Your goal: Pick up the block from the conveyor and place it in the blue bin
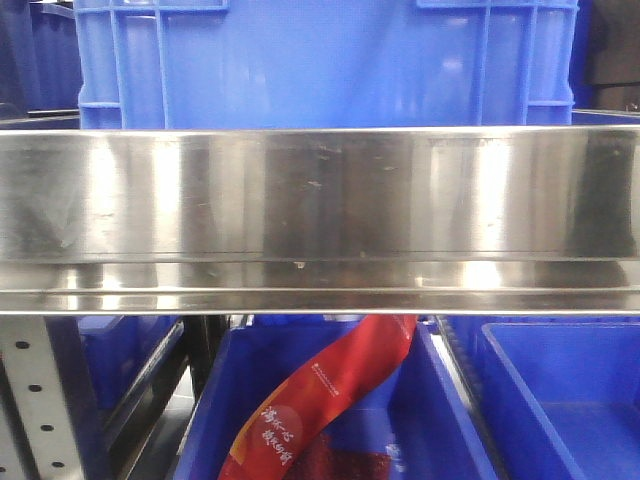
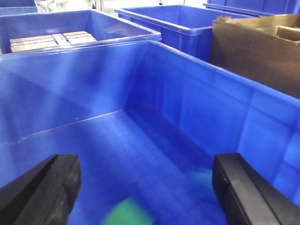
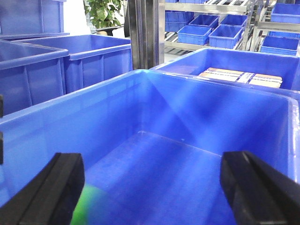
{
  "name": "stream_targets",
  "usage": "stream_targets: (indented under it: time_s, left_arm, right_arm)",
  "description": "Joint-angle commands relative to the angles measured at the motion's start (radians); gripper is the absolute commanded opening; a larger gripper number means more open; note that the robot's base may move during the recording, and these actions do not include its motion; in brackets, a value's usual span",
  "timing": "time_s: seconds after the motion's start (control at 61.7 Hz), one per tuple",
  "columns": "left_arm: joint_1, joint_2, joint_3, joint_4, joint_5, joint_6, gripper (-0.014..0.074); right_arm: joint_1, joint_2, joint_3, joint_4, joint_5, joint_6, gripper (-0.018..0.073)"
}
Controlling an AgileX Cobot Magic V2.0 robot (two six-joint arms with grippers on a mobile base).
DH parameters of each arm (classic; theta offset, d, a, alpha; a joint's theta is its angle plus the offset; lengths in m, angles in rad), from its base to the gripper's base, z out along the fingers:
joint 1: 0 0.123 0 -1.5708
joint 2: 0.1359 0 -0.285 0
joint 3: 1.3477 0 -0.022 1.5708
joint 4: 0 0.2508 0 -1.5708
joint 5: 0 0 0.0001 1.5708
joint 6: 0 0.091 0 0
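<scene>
Hovering over the blue bin (image 2: 140, 93), the left gripper (image 2: 145, 187) shows its two black fingers (image 2: 42, 187) spread wide apart at the lower corners of the left wrist view, with nothing held between them. Between and just below these fingers, on the bin floor, lies a blurred green block (image 2: 129, 213); a second, fainter green patch sits close to the inner side of the right-hand finger, too smeared to identify. Beyond the fingers rises the bin's far wall, and past it stand further blue bins (image 2: 183, 23), one holding a taped cardboard box (image 2: 51, 40), with an open brown carton (image 2: 255, 47) off to the right. The right gripper (image 3: 152, 187) is likewise over a blue bin (image 3: 187, 108), its black fingers (image 3: 47, 187) equally wide apart and empty. A blurred green object (image 3: 86, 208) lies on the floor just inside the left-hand finger in that view. Ahead of these fingers, beyond the bin's rim, another bin contains flat cardboard boxes (image 3: 239, 77); shelving with small blue bins (image 3: 197, 33) and a potted plant (image 3: 105, 14) stand behind. The front view shows a polished steel rail (image 1: 320, 210) crossing the frame, a blue crate (image 1: 320, 60) above it, and below it a blue bin (image 1: 450, 420) containing a red packet (image 1: 320, 400). The conveyor belt cannot be identified in any view.
</scene>
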Motion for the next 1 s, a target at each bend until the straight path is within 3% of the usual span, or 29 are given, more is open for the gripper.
stream_targets:
  time_s: [0.0, 0.065, 0.243, 0.276, 0.583, 0.762, 0.989]
  left_arm:
    - [-0.006, -0.002, -0.014, -0.004, -0.018, 0.007, 0.0405]
    - [-0.006, -0.008, -0.016, -0.004, -0.018, 0.007, 0.0282]
    - [-0.006, -0.011, -0.016, -0.004, -0.033, 0.007, -0.0076]
    - [-0.006, -0.011, -0.016, -0.004, -0.040, 0.007, -0.0110]
    - [-0.006, -0.131, 0.029, -0.004, -0.056, 0.007, -0.0111]
    - [-0.006, -0.298, 0.244, -0.004, -0.175, 0.007, -0.0111]
    - [-0.006, -0.550, 0.541, -0.048, -0.191, 0.007, -0.0111]
  right_arm:
    - [0.001, -0.007, -0.008, -0.001, -0.019, -0.006, 0.0426]
    - [0.001, -0.011, -0.008, -0.001, -0.019, -0.006, 0.0316]
    - [0.001, -0.011, -0.008, -0.001, -0.019, -0.006, -0.0159]
    - [-0.002, -0.011, -0.008, -0.001, -0.019, -0.006, -0.0166]
    - [-0.009, -0.122, 0.018, -0.001, -0.018, -0.006, -0.0162]
    - [-0.046, -0.253, 0.148, -0.001, -0.020, -0.006, -0.0162]
    - [-0.051, -0.479, 0.395, -0.001, -0.047, -0.006, -0.0162]
